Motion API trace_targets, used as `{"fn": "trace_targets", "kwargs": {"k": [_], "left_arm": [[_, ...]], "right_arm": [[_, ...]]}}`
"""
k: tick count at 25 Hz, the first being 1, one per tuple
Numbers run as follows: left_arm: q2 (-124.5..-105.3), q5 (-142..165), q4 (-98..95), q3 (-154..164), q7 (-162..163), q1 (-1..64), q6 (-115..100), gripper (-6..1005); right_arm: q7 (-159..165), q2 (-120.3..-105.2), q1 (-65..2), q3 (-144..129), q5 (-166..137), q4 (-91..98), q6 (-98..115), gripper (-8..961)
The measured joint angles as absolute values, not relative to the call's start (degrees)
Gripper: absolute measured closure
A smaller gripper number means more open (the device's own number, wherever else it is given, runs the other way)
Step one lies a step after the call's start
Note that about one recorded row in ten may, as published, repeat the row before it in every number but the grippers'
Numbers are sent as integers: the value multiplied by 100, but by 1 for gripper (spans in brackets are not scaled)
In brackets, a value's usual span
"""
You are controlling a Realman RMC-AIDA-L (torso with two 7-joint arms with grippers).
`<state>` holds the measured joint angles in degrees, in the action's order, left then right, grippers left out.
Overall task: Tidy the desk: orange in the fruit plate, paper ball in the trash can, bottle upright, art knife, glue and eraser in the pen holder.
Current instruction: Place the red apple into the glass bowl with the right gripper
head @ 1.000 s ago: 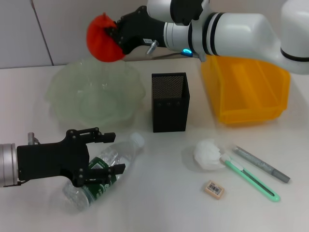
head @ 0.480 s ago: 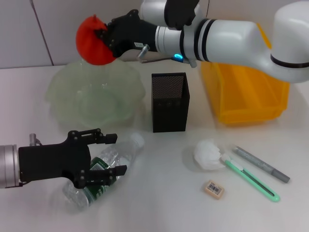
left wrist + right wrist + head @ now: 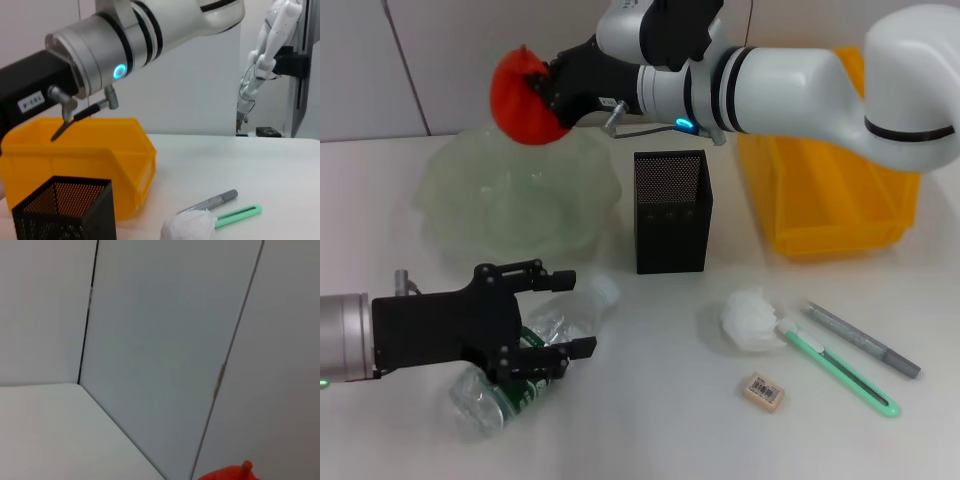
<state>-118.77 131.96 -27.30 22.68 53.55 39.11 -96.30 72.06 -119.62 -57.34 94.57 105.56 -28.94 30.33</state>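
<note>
So nearest the camera, the left gripper has its fingers spread wide in the air above the bottle, which is lying on its side on the tabletop below them, not squeezed as far as I can see. Farther back, the right gripper has its fingers clamped on the orange, holding it up in the air over the far rim of the fruit plate just below.
</note>
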Motion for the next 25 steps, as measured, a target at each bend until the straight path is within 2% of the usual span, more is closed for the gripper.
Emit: {"fn": "trace_targets", "kwargs": {"k": [25], "left_arm": [[-11868,13182,-2558,2338,5351,4036,-9441,233]], "right_arm": [[7244,-11966,-5647,9055,10661,-3043,3068,833]]}}
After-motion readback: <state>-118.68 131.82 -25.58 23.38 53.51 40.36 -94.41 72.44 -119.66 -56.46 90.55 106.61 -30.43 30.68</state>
